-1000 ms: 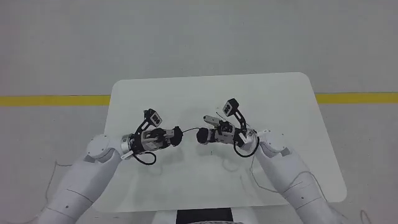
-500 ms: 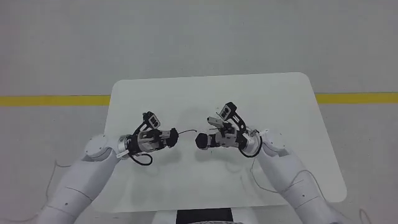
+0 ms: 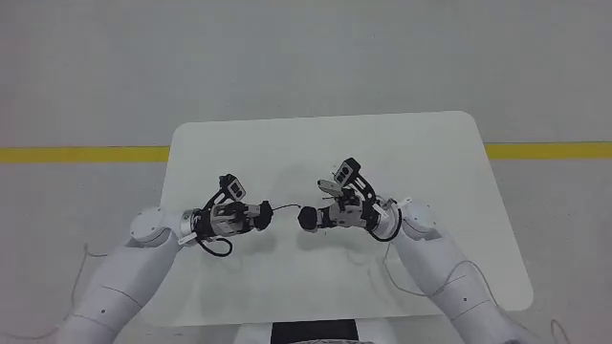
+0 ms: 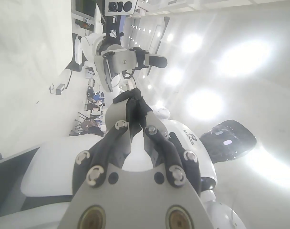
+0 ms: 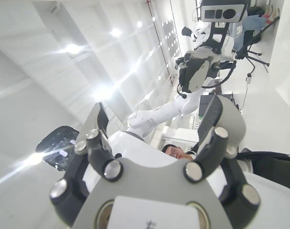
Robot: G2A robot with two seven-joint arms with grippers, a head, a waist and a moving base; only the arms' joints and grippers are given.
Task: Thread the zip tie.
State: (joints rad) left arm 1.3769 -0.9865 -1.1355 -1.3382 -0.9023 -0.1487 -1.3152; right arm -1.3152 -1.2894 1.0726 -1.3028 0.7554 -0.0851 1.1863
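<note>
top view, left to right: white table (image 3: 449, 153) under both arms. left gripper (image 3: 260, 214) sits at roughly 9 o'clock from the table's middle, tips aimed toward 3 o'clock. its fingers are pressed together, pinching the black zip tie (image 3: 283, 207). the tie runs out of the tips as a thin dark line toward 3 o'clock. its free end stops just beside the right gripper (image 3: 308, 218); can't tell if they touch. right gripper is close to the table's middle, at 3 o'clock of the left one, tips aimed toward 9 o'clock, so the two face each other. left wrist view: left gripper (image 4: 135, 107) clamped on the zip tie (image 4: 133, 96), a short black bit poking past the tips. right wrist view: right gripper (image 5: 157, 115) with fingers spread wide apart, ribbed pads facing each other.
</note>
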